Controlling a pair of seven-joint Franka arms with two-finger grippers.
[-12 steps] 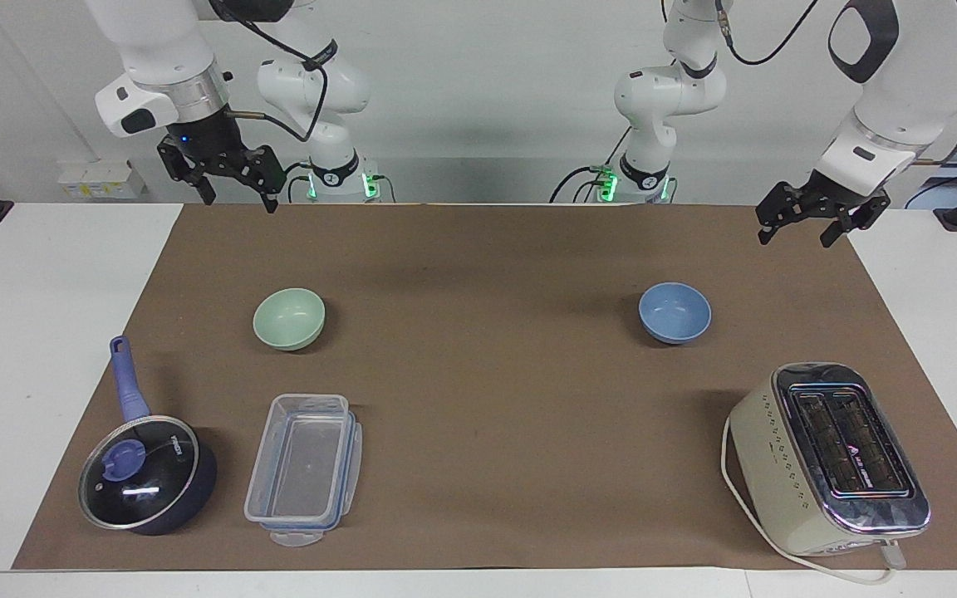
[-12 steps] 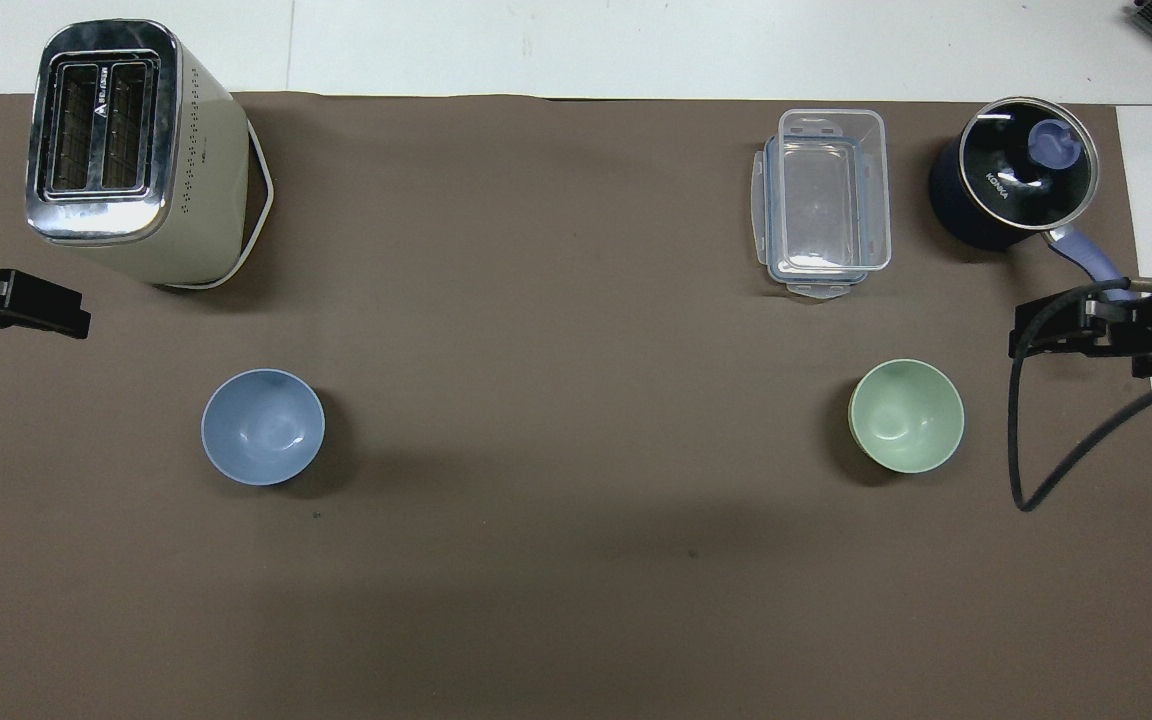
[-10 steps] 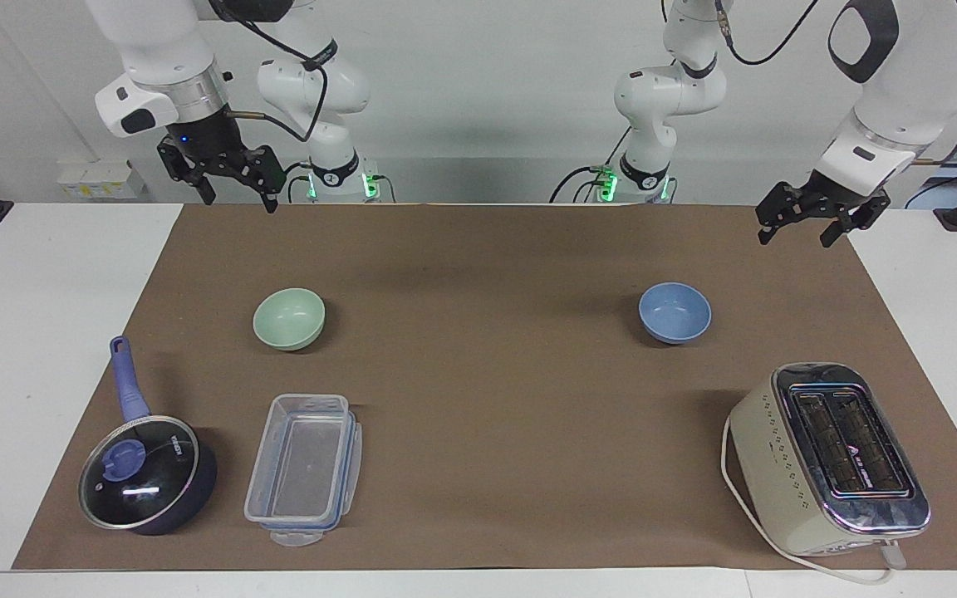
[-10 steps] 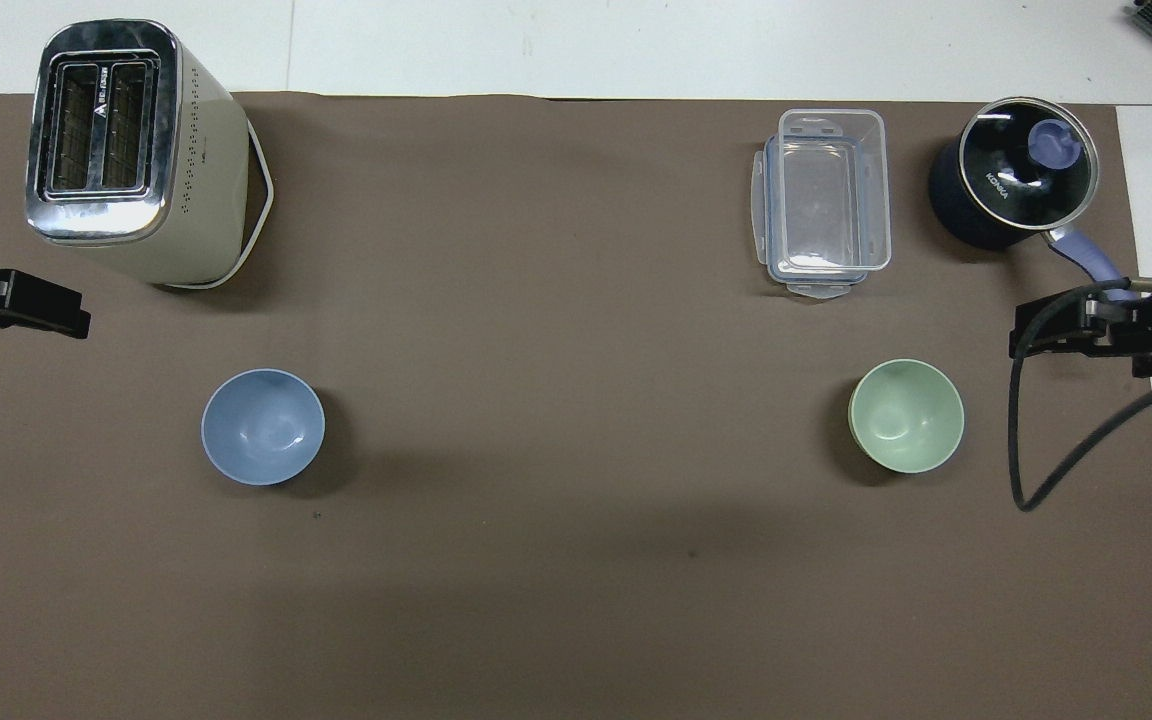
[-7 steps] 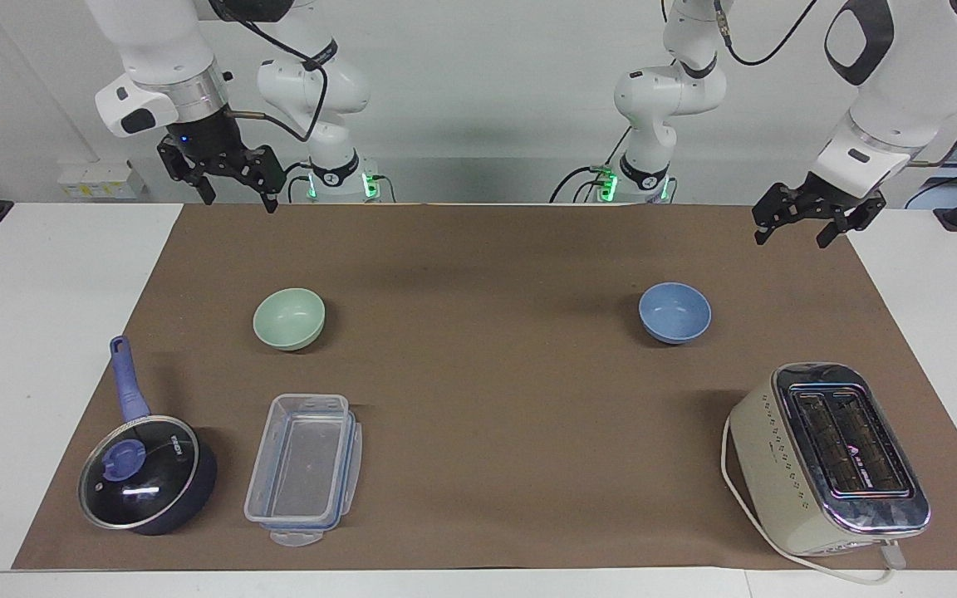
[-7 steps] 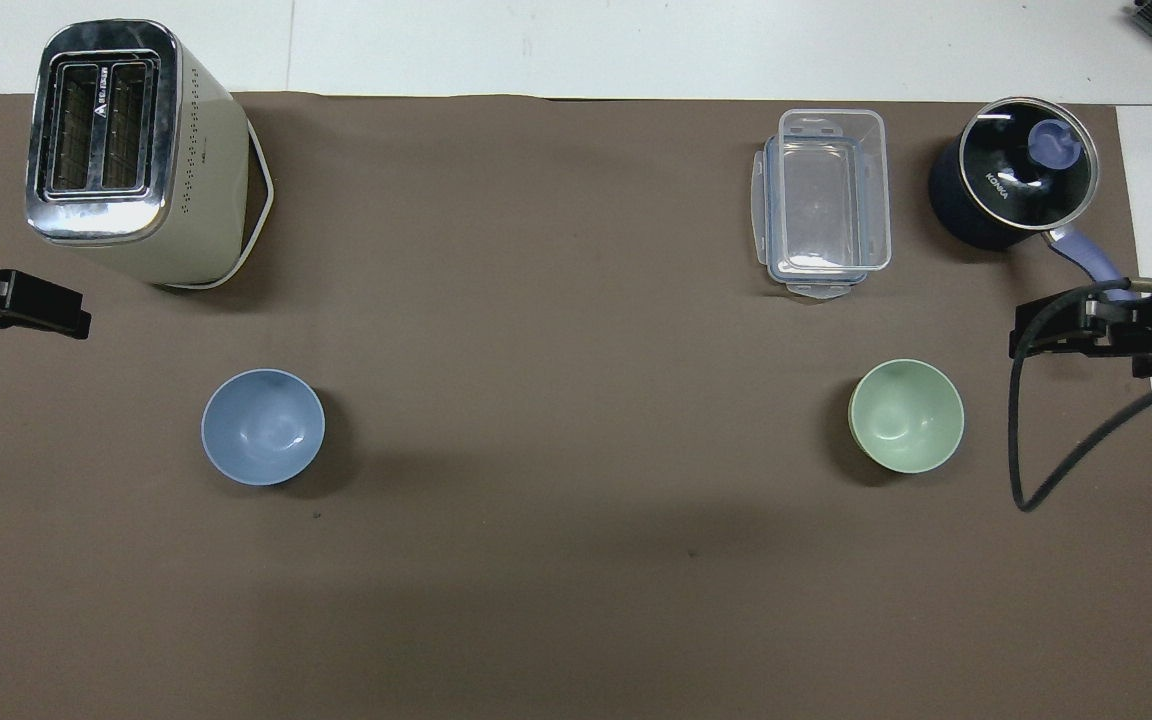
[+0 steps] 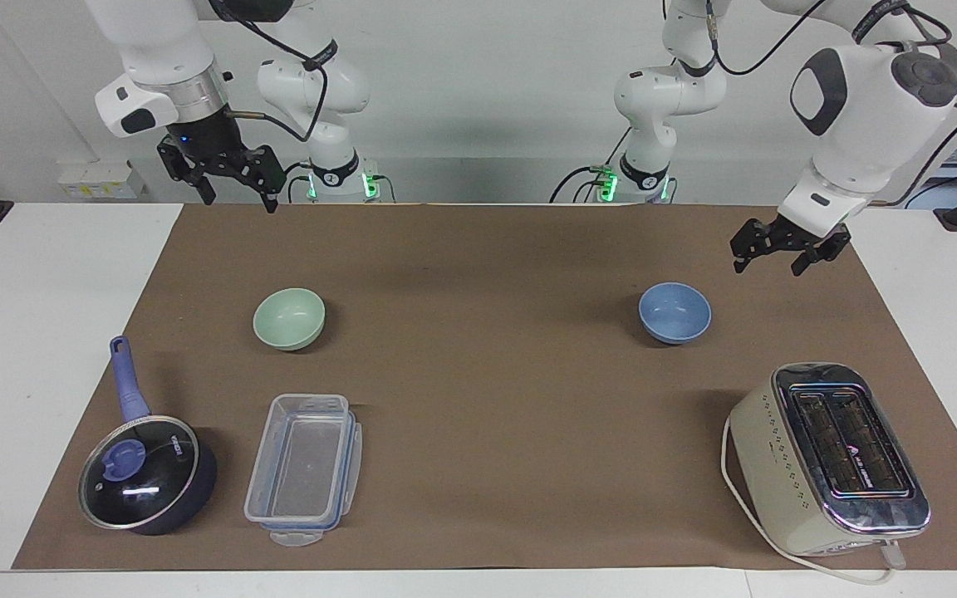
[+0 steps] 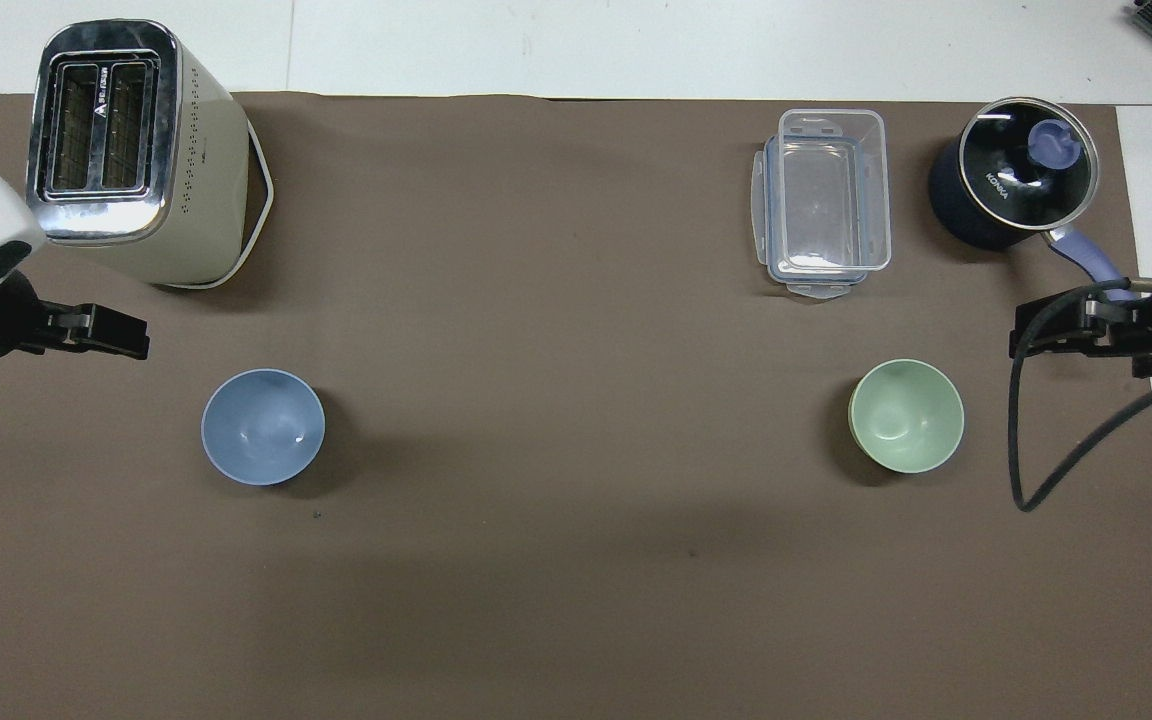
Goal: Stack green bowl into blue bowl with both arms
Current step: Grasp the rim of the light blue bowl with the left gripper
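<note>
Your small round mint-green bowl (image 7: 289, 318) sits empty at centre-left of the facing view, well apart from the small round cornflower-blue bowl (image 7: 674, 311) at centre-right; nothing is stacked yet. Both look light, rigid and smooth, probably slippery, so you would likely pinch one wall at the rim. The left gripper (image 7: 779, 247) hangs over the brown mat (image 7: 487, 399) near the blue bowl, fingers spread and empty. The right gripper (image 7: 223, 174) waits at the upper left, fingers also spread. You have a flat mat on a white table (image 7: 46, 316) against a plain pale wall
</note>
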